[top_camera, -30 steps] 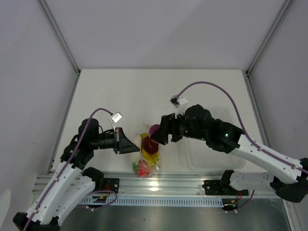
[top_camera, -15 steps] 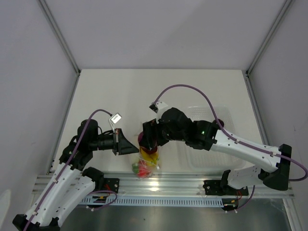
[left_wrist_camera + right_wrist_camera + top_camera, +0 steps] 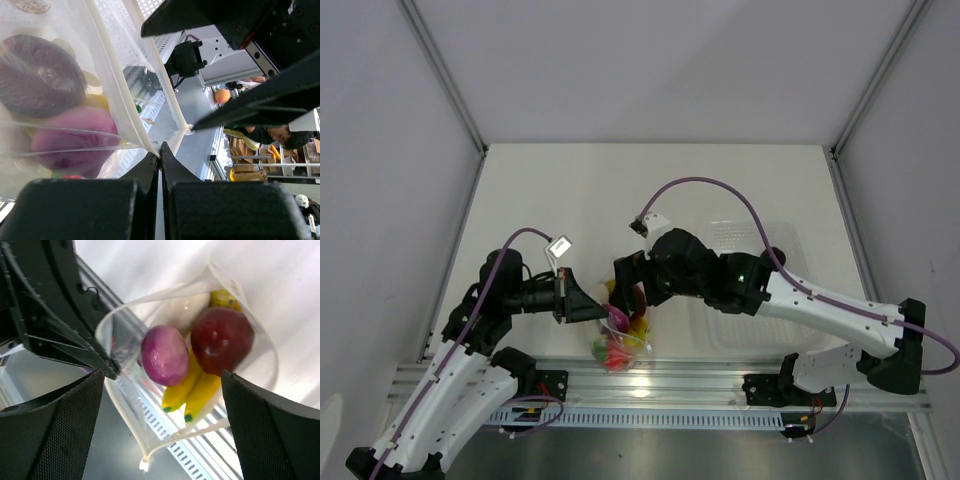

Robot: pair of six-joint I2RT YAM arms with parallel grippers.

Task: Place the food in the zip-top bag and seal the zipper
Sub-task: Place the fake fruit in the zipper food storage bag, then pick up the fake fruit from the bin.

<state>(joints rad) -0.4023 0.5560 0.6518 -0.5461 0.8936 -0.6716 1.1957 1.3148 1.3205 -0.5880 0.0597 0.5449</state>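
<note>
L jaws [image 3: 159,159] are shut tight, pinching one corner of the zip-top bag [image 3: 620,338] at its mouth edge. R jaws [image 3: 628,283] stand wide open right over the mouth, holding nothing. Through the R wrist cam, the purple piece [image 3: 164,355], red round fruit [image 3: 221,340] and banana bunch [image 3: 192,390] all lie inside the bag, clear of the pads. Something pale sits behind them, prob. the white piece, can't be sure. Orange ball not made out.

Bag hangs from the L pinch at the near edge of the bench [image 3: 570,190], by the front rail. Can't tell if its bottom rests on anything.

Step in hand, as I read it: loading isn't done yet, and fetching the dark round piece from the tray comes next. To do it well:
- Lift R straight up and out, w/o catching the rim.
- L shd hold firm so the mouth stays taut.
- Once that piece is in too, R narrows onto the zipper [image 3: 160,292] near the L pinch and runs along it to the far end.
- Both lips must be lined up first, as the mouth gapes in a wide loop now.

Around: clear ridged tray [image 3: 740,335] lies under the R forearm, well apart from the bag. In the way: fruit piled high nr the mouth may block the strip, and the L jaws themselves crowd the start of the seal.
</note>
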